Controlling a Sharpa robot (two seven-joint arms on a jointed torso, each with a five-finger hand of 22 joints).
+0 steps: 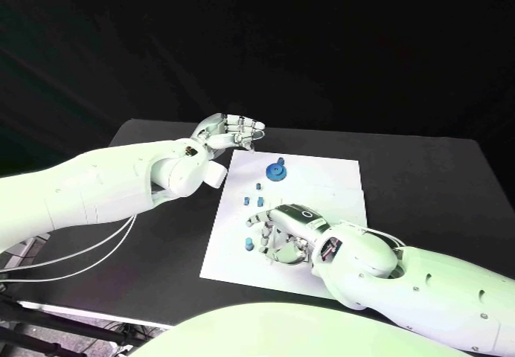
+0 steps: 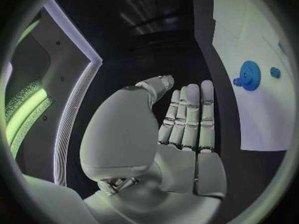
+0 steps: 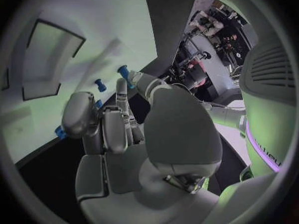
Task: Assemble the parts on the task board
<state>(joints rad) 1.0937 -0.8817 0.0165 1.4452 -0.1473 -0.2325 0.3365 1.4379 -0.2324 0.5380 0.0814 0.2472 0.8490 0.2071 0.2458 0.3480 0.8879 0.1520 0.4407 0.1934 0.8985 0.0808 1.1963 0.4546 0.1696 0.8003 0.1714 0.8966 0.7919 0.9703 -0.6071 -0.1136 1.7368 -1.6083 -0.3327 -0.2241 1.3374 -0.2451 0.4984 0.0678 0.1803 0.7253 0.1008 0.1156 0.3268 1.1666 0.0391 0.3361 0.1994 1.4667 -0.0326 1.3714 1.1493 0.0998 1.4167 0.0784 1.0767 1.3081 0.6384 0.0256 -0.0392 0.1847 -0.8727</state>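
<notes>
The white task board [image 1: 322, 195] lies in the middle of the table. A blue gear [image 1: 277, 171] sits near its far left corner and appears again as the gear [image 2: 249, 75] in the left wrist view. Three small blue pegs [image 1: 257, 195] stand just nearer than the gear. My left hand [image 1: 231, 132] hovers beyond that far left corner, fingers straight and holding nothing. My right hand [image 1: 281, 234] curls down over the board's near left part. Nothing shows pinched between its thumb and fingers. Another blue part [image 1: 249, 242] lies beside that hand.
Black table [image 1: 429, 178] surrounds the board on all sides. White cables [image 1: 97, 249] hang below my left arm at the table's left edge. Two more blue pegs [image 3: 123, 72] stand on the board beyond my right hand's fingers.
</notes>
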